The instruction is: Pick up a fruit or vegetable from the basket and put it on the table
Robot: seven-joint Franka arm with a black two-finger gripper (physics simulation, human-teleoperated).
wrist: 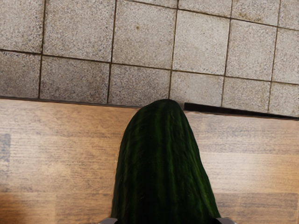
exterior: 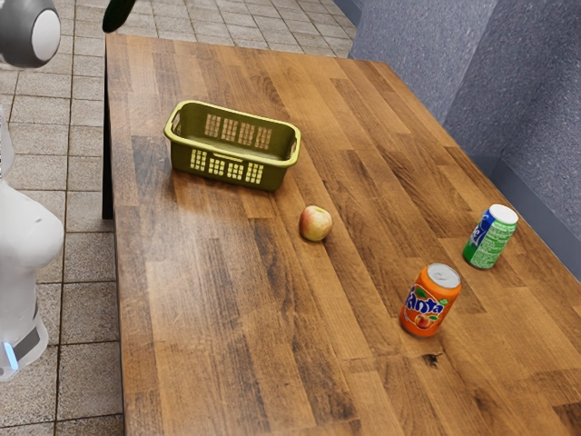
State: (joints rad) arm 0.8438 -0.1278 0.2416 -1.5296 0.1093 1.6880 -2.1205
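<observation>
Look, the gripper (wrist: 167, 220) squeezes the long cucumber (wrist: 163, 158), which slants, its round tip toward the exterior view's lower left.

Table (exterior: 227, 309): basket (exterior: 231, 146), apple (exterior: 316, 223), Fanta (exterior: 430, 301), green can (exterior: 491, 238)

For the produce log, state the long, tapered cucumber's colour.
The cucumber is dark green, faintly striped lengthwise, clearest in the wrist view.

On tbl (exterior: 227, 318) we see, per ext. view: basket (exterior: 230, 169) left, apple (exterior: 316, 223) near it, to front right; Fanta can (exterior: 430, 302) farther right & nearer cam; other can (exterior: 491, 238) behind Fanta, rightmost.
</observation>
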